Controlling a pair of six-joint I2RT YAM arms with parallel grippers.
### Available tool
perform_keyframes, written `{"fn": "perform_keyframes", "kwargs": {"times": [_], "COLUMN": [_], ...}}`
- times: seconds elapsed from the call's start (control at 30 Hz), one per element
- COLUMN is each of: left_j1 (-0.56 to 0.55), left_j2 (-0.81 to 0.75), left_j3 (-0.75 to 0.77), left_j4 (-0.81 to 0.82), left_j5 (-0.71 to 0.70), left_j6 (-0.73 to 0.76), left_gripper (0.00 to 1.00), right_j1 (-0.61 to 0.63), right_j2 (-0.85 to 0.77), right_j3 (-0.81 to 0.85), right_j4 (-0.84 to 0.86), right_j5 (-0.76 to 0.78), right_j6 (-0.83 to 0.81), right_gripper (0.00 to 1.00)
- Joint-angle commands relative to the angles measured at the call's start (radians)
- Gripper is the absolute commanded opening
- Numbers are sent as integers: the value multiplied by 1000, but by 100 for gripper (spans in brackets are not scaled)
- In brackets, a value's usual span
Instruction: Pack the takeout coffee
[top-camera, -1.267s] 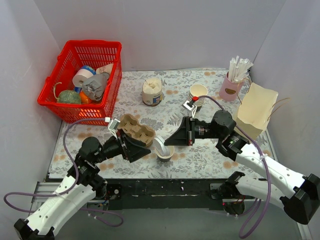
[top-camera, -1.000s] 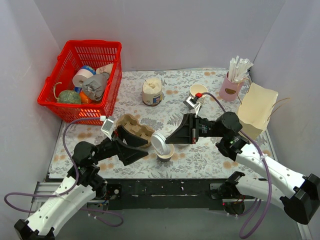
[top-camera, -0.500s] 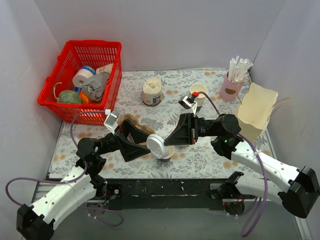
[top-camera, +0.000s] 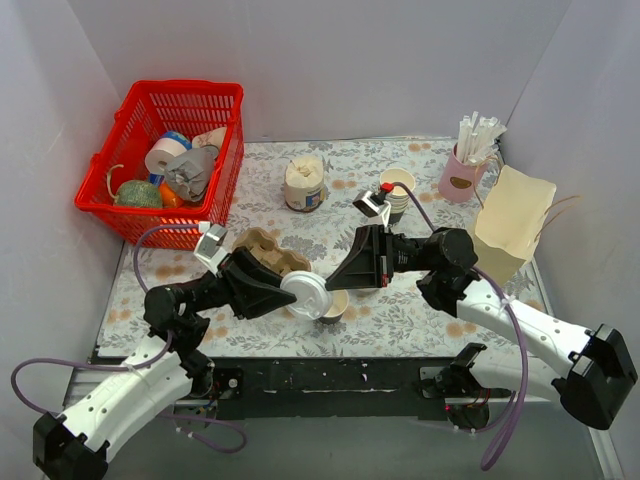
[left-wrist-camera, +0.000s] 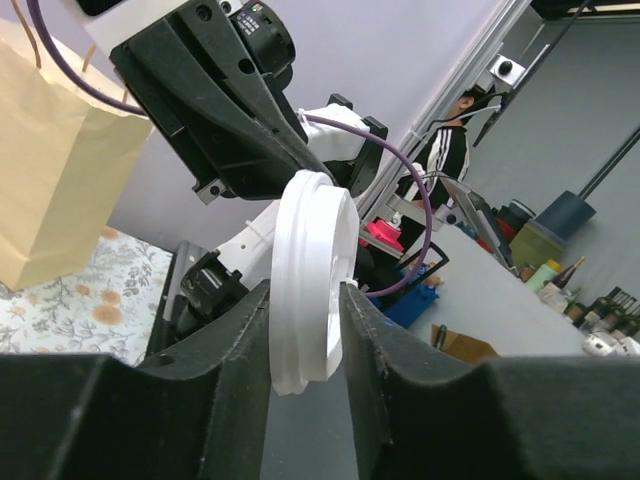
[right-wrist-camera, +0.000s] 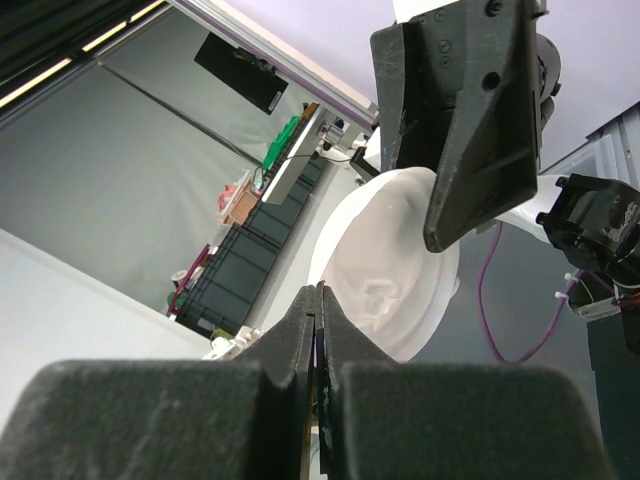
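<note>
The takeout coffee cup (top-camera: 336, 306) stands lidless on the flowered mat near the front middle, its pale inside showing. Its flat white lid (top-camera: 307, 294) is tilted on edge high above the cup, with my left gripper (top-camera: 298, 292) shut on it. In the left wrist view the lid (left-wrist-camera: 310, 270) sits between both fingers of the left gripper (left-wrist-camera: 305, 300). My right gripper (top-camera: 343, 284) is shut, its tips pinching the lid's edge. The right wrist view shows the right gripper (right-wrist-camera: 318, 300) with jaws together and the lid (right-wrist-camera: 385, 270) beyond.
A cardboard cup carrier (top-camera: 262, 252) lies behind my left gripper. A red basket (top-camera: 120, 210) of odds and ends sits back left. A cream jar (top-camera: 304, 183), stacked paper cups (top-camera: 397, 183), a pink straw holder (top-camera: 460, 175) and a paper bag (top-camera: 512, 222) stand at the back and right.
My left gripper rose to the lid held up by my right gripper and closed on it. The right gripper stayed shut on the lid's edge and rose a little.
</note>
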Motion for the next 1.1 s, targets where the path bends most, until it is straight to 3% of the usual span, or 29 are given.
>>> {"fn": "perform_keyframes", "kwargs": {"times": [0.0, 0.2, 0.27, 0.33, 0.37, 0.43, 0.47, 0.57, 0.63, 0.83, 0.97, 1.07], "left_j1": [-3, -3, -3, -3, -1, -1, -3, -3, -3, -1, -5, -5], "left_j2": [-20, -33, -40, -47, -48, -47, -47, -42, -30, 62, 139, 156], "left_j3": [15, 40, 38, 38, 43, 61, 67, 78, 78, 77, 38, 34], "left_j4": [-44, -139, -160, -170, -183, -230, -247, -291, -316, -327, -189, -187], "left_j5": [-17, -53, -61, -66, -70, -77, -77, -93, -112, -133, -103, -115], "left_j6": [15, 8, 2, 0, 2, 12, 14, 12, -1, -58, -136, -159], "left_gripper": [27, 12, 11, 11, 11, 10, 10, 10, 10, 11, 11, 11], "right_j1": [4, 3, 0, -11, -17, -29, -31, -30, -31, -31, -31, -31], "right_j2": [7, -9, -29, -61, -75, -127, -148, -252, -320, -290, -222, -188], "right_j3": [8, 17, 40, 71, 87, 146, 161, 158, 126, 152, 112, 82], "right_j4": [56, -98, -185, -403, -504, -758, -820, -924, -924, -1089, -1036, -958], "right_j5": [-7, 7, 34, 79, 159, 278, 414, 636, 671, 588, 428, 366], "right_j6": [1, -100, -196, -287, -397, -508, -596, -678, -703, -812, -839, -838], "right_gripper": [1, 4, 20, 36, 55, 63, 72, 78, 78, 79, 79, 79]}}
